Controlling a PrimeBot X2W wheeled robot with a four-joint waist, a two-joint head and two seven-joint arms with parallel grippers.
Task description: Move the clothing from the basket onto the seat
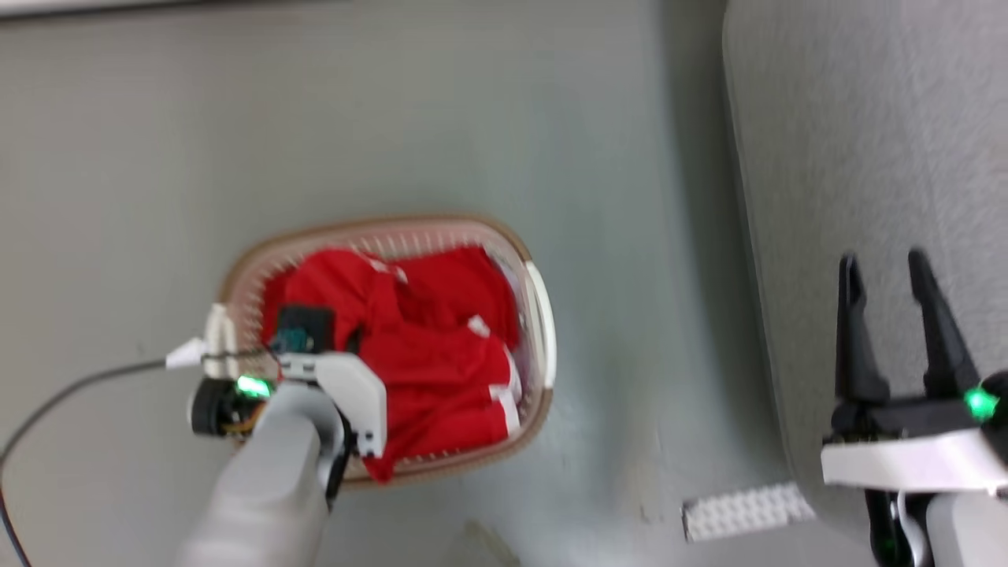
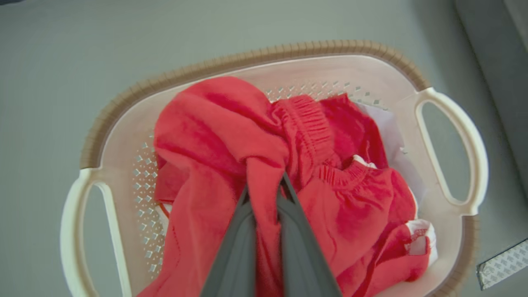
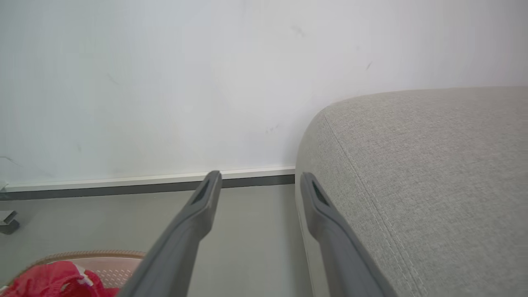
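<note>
Pinching a fold of the red clothing (image 2: 214, 136) with the left hand (image 2: 266, 186), down in the basket (image 2: 247, 62) on the floor (image 1: 394, 118), left of the sofa (image 1: 866, 118). Holding the right hand (image 1: 882, 260) open and empty by the sofa's left edge, well apart from the basket.

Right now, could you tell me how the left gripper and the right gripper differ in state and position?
The left gripper is shut on a fold of the red clothing; the right gripper is open and holds nothing. The left gripper is over the basket, while the right gripper is by the edge of the grey seat. Both have two long dark fingers.
</note>
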